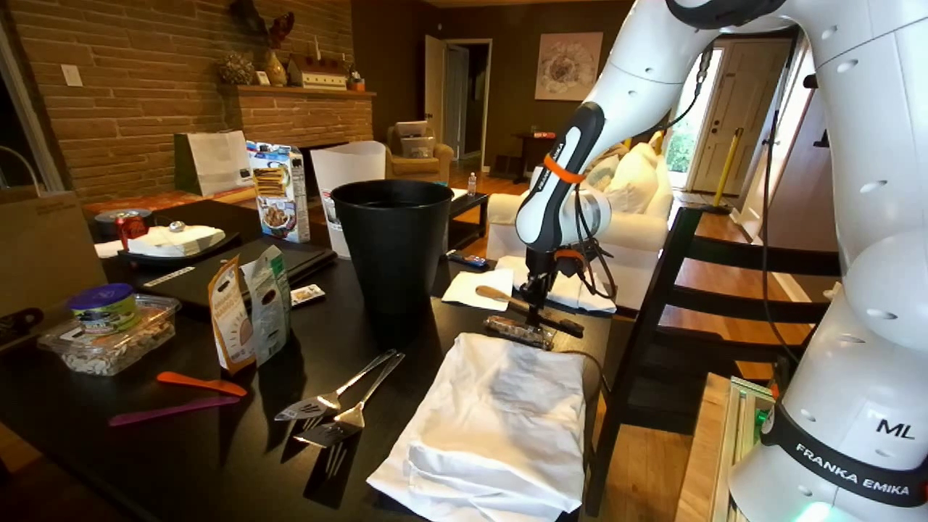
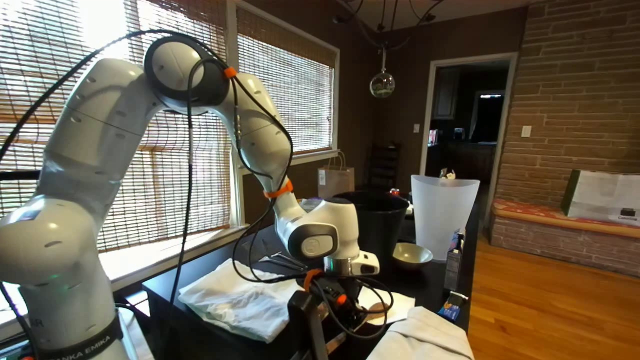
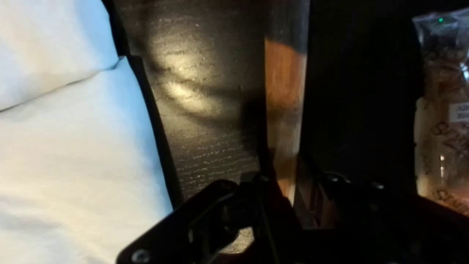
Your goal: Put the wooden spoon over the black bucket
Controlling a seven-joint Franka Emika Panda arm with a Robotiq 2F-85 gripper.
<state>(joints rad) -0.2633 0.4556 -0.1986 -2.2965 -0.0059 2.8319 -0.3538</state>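
Brown wood crossed my claw (image 3: pixel 287 170): I held the wooden spoon (image 3: pixel 285 84) pinched from both sides, its long axis running through the grip, broad end at the white paper (image 1: pixel 462 288). The black bucket (image 1: pixel 391 254) stood apart, its rim higher than my claw, so lifting looked due first. My arm (image 1: pixel 641 76) arched high, wrist low over the table (image 1: pixel 254 475), claw pointing down.

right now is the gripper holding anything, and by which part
Yes: the spoon handle lies between the jaws of the gripper, and they are shut on it.
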